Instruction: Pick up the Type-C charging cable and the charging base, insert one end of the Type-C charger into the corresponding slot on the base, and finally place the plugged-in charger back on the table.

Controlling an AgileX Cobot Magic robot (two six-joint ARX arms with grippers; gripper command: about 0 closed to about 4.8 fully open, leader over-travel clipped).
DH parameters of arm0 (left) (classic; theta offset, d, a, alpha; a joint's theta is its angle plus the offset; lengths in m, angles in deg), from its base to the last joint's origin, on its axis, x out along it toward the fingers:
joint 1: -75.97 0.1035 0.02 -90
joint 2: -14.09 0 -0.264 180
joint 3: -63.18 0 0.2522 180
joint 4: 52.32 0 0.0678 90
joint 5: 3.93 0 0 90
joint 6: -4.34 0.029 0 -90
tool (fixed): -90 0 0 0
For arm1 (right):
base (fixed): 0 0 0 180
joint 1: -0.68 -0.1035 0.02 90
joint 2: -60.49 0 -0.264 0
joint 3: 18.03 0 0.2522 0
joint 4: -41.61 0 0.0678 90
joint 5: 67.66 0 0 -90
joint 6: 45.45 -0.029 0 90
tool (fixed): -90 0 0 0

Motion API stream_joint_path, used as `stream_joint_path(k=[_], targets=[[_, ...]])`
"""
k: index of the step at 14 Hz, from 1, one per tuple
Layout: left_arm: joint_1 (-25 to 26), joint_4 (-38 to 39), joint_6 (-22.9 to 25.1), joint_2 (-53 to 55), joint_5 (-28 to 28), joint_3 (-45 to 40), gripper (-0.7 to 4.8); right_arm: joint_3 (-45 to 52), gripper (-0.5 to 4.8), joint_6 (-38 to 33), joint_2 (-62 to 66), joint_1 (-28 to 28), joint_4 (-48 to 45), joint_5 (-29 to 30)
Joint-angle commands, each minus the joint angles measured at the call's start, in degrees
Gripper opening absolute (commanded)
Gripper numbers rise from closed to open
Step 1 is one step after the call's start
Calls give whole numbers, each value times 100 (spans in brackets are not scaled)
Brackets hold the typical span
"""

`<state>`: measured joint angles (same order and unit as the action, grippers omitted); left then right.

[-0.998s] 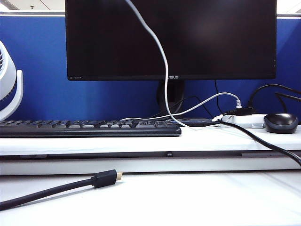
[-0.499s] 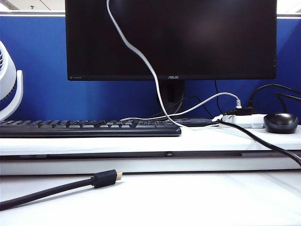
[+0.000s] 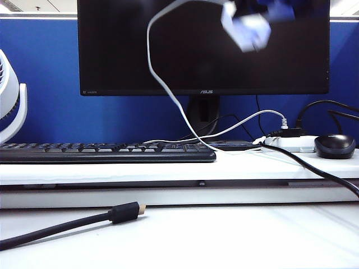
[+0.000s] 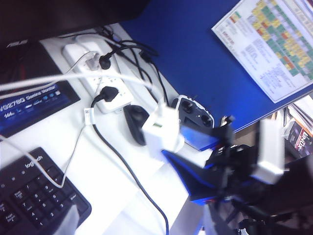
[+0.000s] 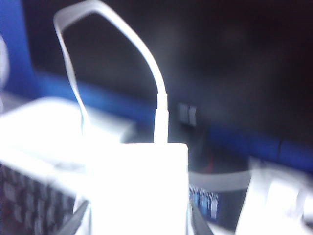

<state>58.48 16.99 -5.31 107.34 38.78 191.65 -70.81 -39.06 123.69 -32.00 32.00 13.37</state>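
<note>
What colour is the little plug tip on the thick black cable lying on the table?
Gold. The black cable's plug tip shows best in the exterior view, at the front of the table.

The front of the table (image 3: 235, 241) lies open save for a black cable (image 3: 61, 225) at the left; the ledge behind is crowded — keyboard (image 3: 106, 152), power strip (image 3: 289, 143), mouse (image 3: 335, 146) (white cable (image 3: 162, 84) hangs above)

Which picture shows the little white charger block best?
The left wrist view: the charging base is fairly sharp there, held up by the right gripper. The exterior view shows it blurred at the top; the right wrist view shows an overexposed white block.
</note>
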Motion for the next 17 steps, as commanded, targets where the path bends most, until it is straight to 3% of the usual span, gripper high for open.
stream_joint_path(k=[1,8,12,17], targets=[[-166,-39,2,186,13,-26,335,446,-1,-90,-24,-11,-387,63],[-1182,-258,0,1034,-28,-24,335,479,-1,-273,-85,-26,-894,949],[-1215,-501,28,1097,-24,-24,335,474,-1,-546,-352,-28,-861,1054],[-1215,-922,79,1097,-804,-22,334,472,-1,-1502,-789,-26,-866,1329]])
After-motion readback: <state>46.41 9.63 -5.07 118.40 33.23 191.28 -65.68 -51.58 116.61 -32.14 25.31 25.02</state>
